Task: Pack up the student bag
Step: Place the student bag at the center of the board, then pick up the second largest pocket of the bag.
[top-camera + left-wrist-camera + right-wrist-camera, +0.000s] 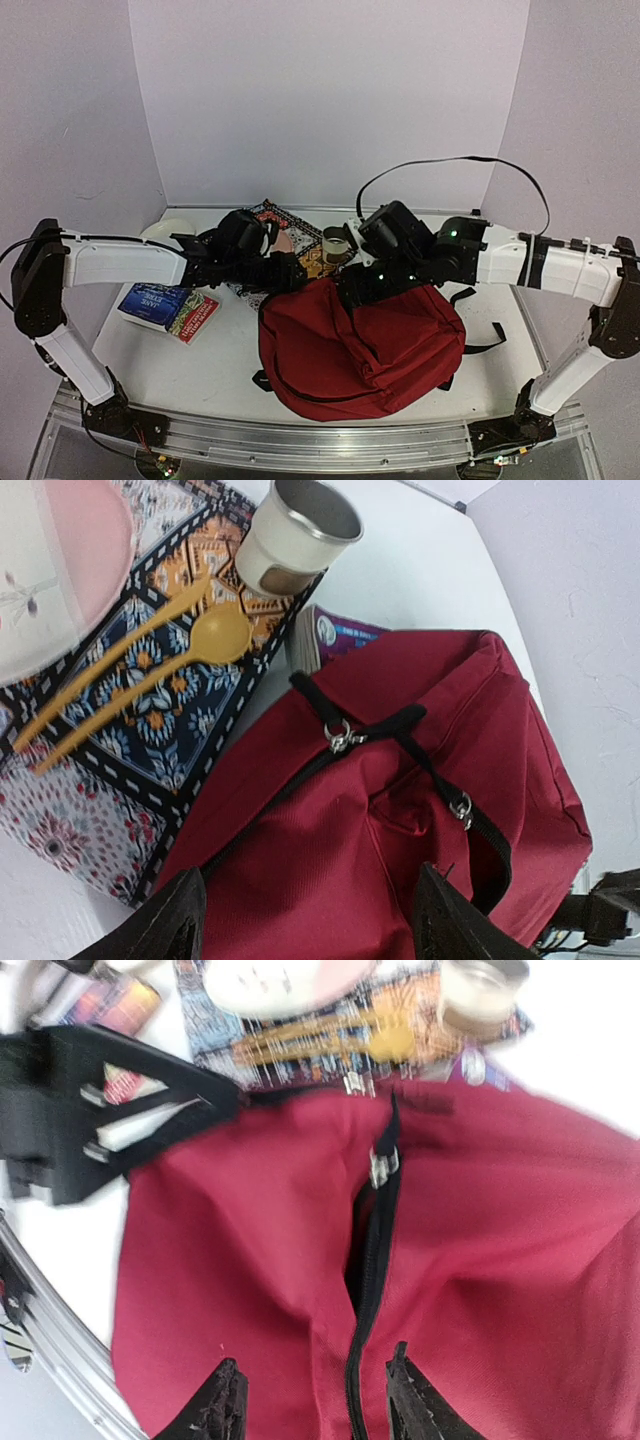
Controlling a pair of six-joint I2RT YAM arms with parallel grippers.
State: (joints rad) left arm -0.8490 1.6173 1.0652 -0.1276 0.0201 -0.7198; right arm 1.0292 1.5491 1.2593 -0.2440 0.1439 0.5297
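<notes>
The student bag [360, 345] lies slumped on its side at the middle of the tabletop [180, 370], slightly right of centre, its black straps trailing off to the right. A black zipper [368, 1290] runs across the upper face of the dark-red fabric and gapes a little, with two metal pulls [340, 738] showing along it.

The right pincer [313, 1357] hangs directly above this zipper with its fingers spread apart; nothing is caught between them. The left pincer [308, 875] hovers over the bag's upper left edge, likewise wide open and empty, red fabric showing in the gap.

Just beyond the bag, touching its far edge, lies a patterned cloth [150, 710]. On it rest a yellow fork [110, 665] and a yellow spoon [205, 640] side by side, a pink and white plate [60, 560] at the far end, and a metal cup [300, 530] standing upright at the cloth's corner. A purple book [335, 635] peeks out between the cup and the bag. Well to the left, apart from the bag, a small stack of books [165, 308] lies flat on the tabletop.
</notes>
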